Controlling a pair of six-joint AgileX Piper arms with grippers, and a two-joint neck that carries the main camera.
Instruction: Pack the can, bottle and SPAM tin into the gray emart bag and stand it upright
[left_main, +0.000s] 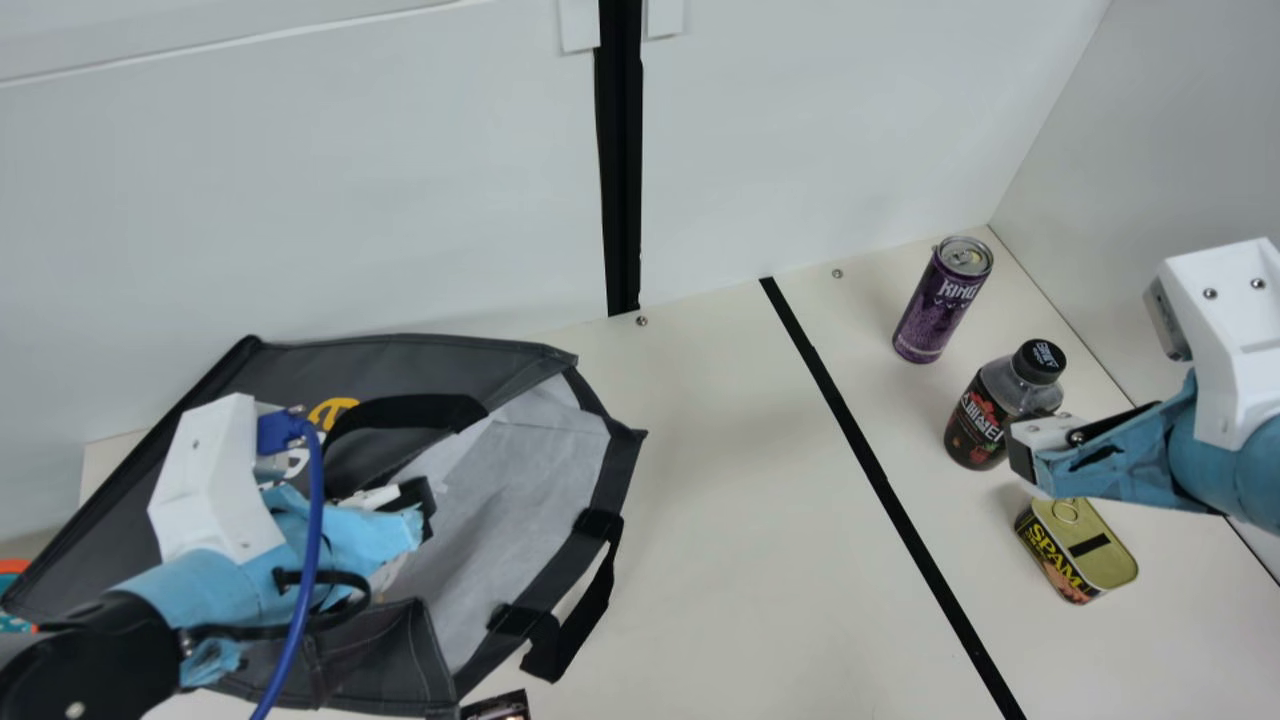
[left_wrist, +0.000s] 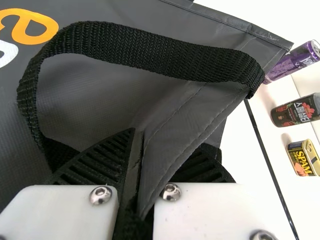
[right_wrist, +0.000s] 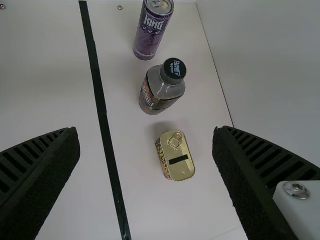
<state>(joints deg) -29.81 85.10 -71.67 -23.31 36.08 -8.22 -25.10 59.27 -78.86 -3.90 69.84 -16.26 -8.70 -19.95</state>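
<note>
Table edge (left_main: 700, 302) near can (left_main: 936, 310) (upright)

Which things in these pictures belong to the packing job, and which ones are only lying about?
For the job:
- open gray fabric bag with black straps
- tall purple metal can
- dark plastic bottle with black cap
- golden-lidded rectangular SPAM tin

Apparently just lying about:
- orange-and-teal object, partly hidden
- small dark object, cut off

From my station I see the bag (left_main: 440, 365) on the left as smooth and faintly glossy, its strap (left_wrist: 150, 55) rough woven cloth; at right, a shiny metal can (left_main: 935, 310), clear plastic bottle (left_main: 985, 410) and golden metal tin (left_main: 1090, 545).
</note>
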